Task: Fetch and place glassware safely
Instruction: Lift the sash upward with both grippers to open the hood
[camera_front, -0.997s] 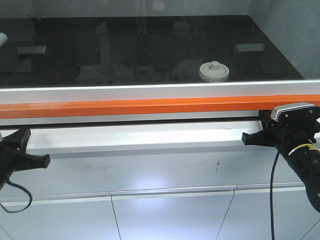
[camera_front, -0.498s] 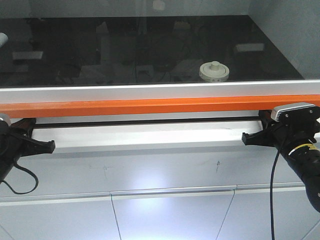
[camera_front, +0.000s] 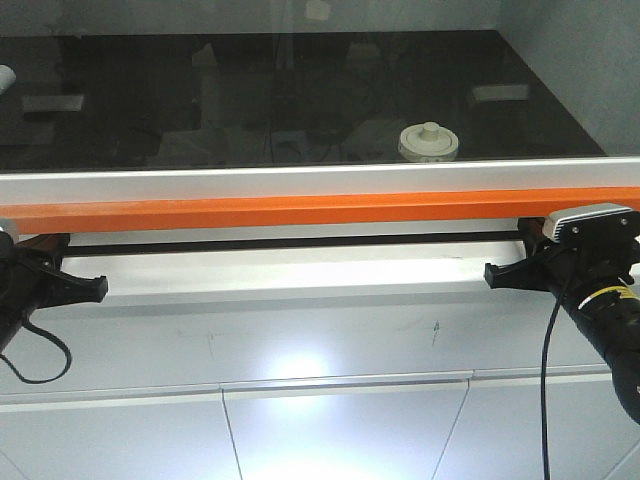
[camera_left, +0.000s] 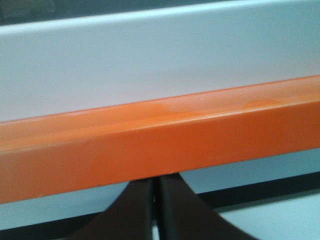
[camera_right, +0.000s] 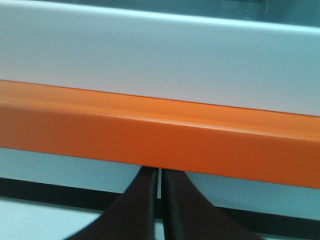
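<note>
Spotting lidded glass jar (camera_front: 428, 142) upright, knob up, on dark glossy counter (camera_front: 150, 110) inside hood, behind sash (camera_front: 300, 180); round, so no long axis to line up with. Lying at 11 o'clock from right claw (camera_front: 495, 277), the nearer one; at 2 o'clock and well apart from left claw (camera_front: 95, 290). Pinched almost closed on nothing, both sides, tips tucked just under orange bar (camera_front: 300, 212). Probably needing sash raised before any reach. White cabinet doors (camera_front: 330, 430) at 6 o'clock, tight room
</note>
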